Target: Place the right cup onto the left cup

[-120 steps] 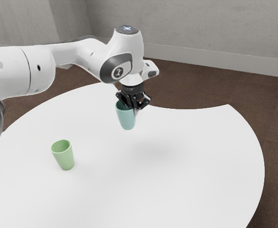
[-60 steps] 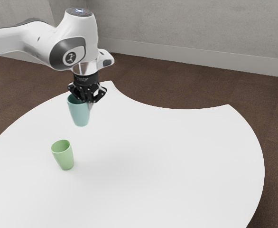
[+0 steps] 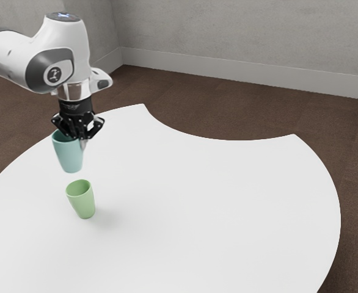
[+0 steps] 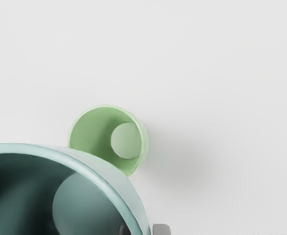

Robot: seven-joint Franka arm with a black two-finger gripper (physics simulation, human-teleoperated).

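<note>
We pinched the blue cup (image 3: 69,155) by its wall in our fingers (image 4: 162,229), mouth up above the table (image 3: 215,201), presumably to leave its base free for nesting into the green cup (image 3: 85,202), upright below and in from the table's curved edge.

Your glossy white, smoothly rounded arm (image 3: 2,55) carries 1 dark grey side panel (image 3: 37,63) with a round white badge (image 3: 54,74) and black mark. You have 1 dark grey top cap (image 3: 73,18) with a blue-white marking (image 3: 63,16), 1 white side lug (image 3: 97,75) with a grey oval (image 3: 104,83), and a black, angular end effector (image 3: 81,139) flecked with pale spots.
</note>
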